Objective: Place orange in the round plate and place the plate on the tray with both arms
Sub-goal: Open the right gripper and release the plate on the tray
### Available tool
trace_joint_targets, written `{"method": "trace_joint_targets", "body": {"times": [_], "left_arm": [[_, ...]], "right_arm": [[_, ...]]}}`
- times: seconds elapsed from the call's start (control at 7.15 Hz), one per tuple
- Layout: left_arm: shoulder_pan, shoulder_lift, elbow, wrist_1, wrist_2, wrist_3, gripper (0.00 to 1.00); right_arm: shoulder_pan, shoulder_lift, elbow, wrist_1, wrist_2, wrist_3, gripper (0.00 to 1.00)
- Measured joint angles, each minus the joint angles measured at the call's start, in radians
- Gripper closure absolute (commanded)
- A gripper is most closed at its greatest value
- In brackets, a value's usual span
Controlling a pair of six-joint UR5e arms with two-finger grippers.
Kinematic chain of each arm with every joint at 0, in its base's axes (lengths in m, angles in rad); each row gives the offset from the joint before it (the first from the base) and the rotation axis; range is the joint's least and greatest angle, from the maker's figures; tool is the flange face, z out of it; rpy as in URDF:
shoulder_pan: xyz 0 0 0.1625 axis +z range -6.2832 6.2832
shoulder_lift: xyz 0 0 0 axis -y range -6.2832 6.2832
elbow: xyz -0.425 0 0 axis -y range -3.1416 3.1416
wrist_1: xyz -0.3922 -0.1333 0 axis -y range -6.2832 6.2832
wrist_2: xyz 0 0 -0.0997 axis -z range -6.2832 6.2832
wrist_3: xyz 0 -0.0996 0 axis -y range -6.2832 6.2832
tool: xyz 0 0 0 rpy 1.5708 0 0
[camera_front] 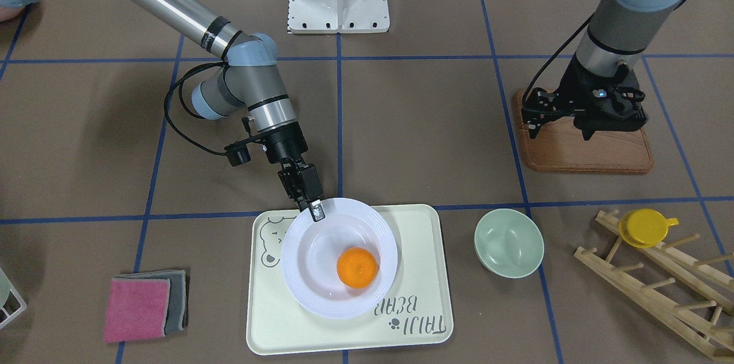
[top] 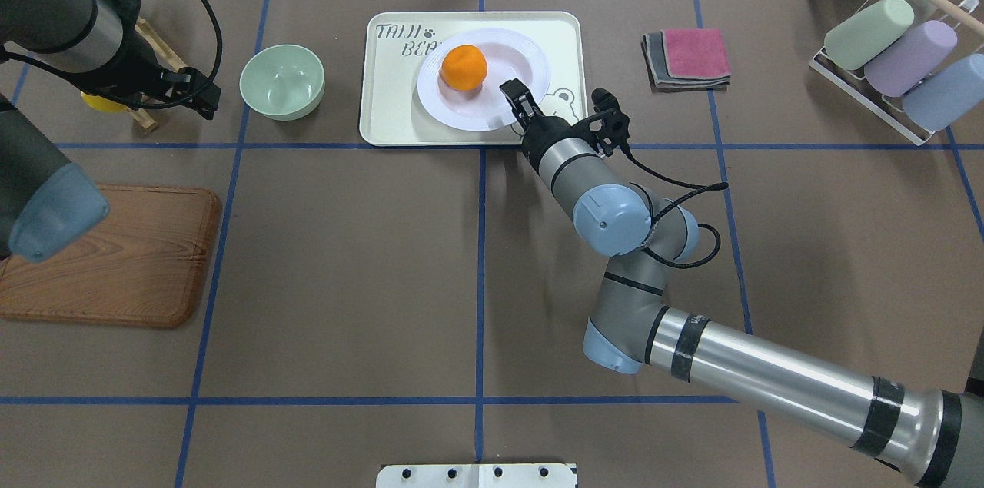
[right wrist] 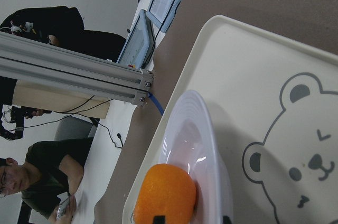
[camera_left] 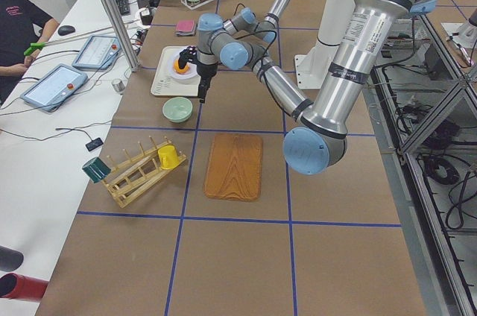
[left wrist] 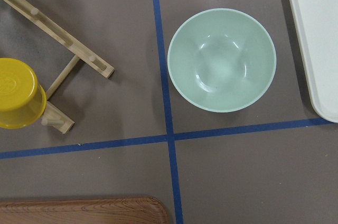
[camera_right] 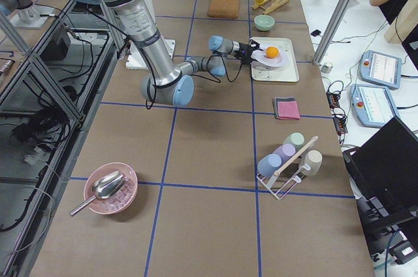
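The orange [camera_front: 357,266] lies in the white round plate [camera_front: 309,272], right of its centre. The plate is on the cream tray [camera_front: 416,238], partly over the bear drawing. My right gripper [camera_front: 314,212] is opening at the plate's rim on the robot's side; the overhead view shows that gripper [top: 516,100] at the plate [top: 461,107]. In the right wrist view the orange [right wrist: 163,195] sits in the plate [right wrist: 195,129], which looks tilted above the tray [right wrist: 253,76]. My left gripper [camera_front: 562,132] hangs open and empty over the wooden board [camera_front: 579,152], far from the tray.
A pale green bowl [camera_front: 508,242] stands beside the tray. A wooden rack with a yellow cup [camera_front: 645,227] is further out on that side. Folded pink and grey cloths [camera_front: 143,305] lie on the other side. A cup rack [top: 899,50] stands at the far right. People sit beyond the table.
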Motion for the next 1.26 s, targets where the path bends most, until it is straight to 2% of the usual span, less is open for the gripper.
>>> {"method": "trace_joint_targets", "body": {"times": [0.28, 0.42, 0.7, 0.98, 1.12, 1.26], "left_arm": [[-0.004, 0.000, 0.002, 0.000, 0.000, 0.000, 0.03], [-0.007, 0.000, 0.003, 0.000, 0.000, 0.000, 0.03], [-0.010, 0.000, 0.003, 0.000, -0.001, 0.001, 0.03], [-0.016, 0.000, 0.003, 0.000, -0.002, 0.013, 0.02], [-0.025, 0.009, 0.002, -0.001, -0.011, 0.049, 0.02], [-0.048, 0.030, 0.000, -0.006, -0.035, 0.109, 0.02]], "right_arm": [[0.018, -0.039, 0.040, -0.053, 0.133, -0.190, 0.00], [0.034, -0.061, 0.097, -0.141, 0.207, -0.281, 0.00], [0.072, -0.084, 0.198, -0.269, 0.328, -0.362, 0.00], [0.133, -0.146, 0.274, -0.304, 0.471, -0.416, 0.00], [0.187, -0.197, 0.332, -0.363, 0.569, -0.523, 0.00], [0.230, -0.231, 0.414, -0.503, 0.638, -0.666, 0.00]]}}
